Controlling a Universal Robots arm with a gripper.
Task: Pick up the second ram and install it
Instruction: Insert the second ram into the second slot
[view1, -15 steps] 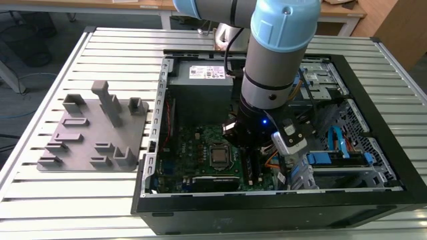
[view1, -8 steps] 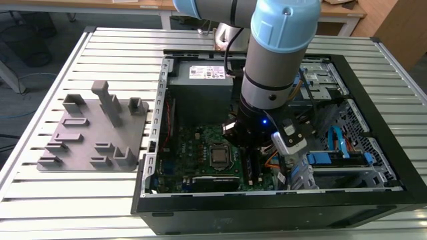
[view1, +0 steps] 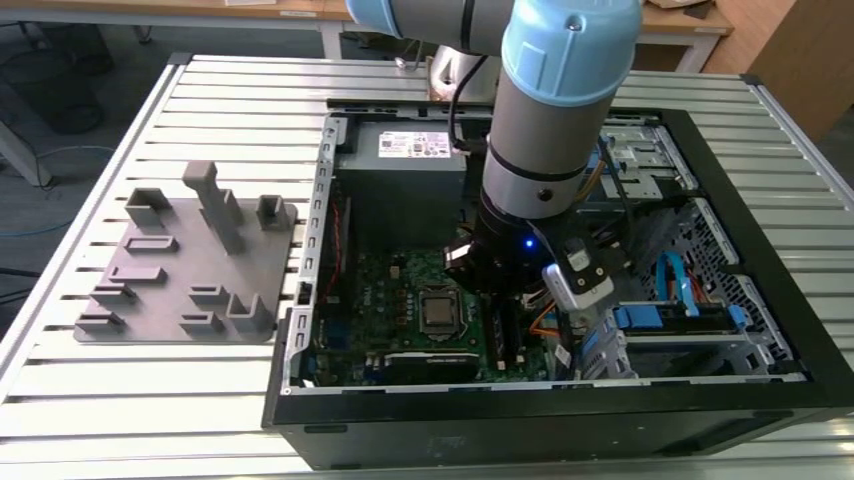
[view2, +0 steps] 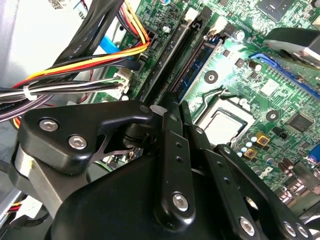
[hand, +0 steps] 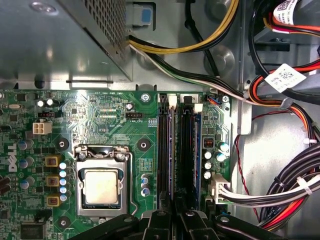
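The second ram (hand: 172, 150) shows edge-on as a thin strip standing in a black slot of the green motherboard (hand: 100, 115), below a white latch. In the second wrist view the same strip (view2: 175, 55) runs straight into my fingertips. My gripper (hand: 174, 202) (view2: 171, 104) is low inside the open computer case (view1: 747, 200), over the part of that slot away from the white latch. Its fingers are drawn together on the strip with only a sliver between them. In the exterior view the gripper (view1: 505, 300) hangs under the arm's wrist, over the slots.
Another blue ram (hand: 199, 150) (view2: 200, 65) sits two slots over. The processor socket (hand: 102, 185) lies beside the slots. Cable bundles (hand: 280, 185) crowd the other side, and the power supply (hand: 60, 40) lies beyond. A grey fixture plate (view1: 180, 270) rests on the slatted table.
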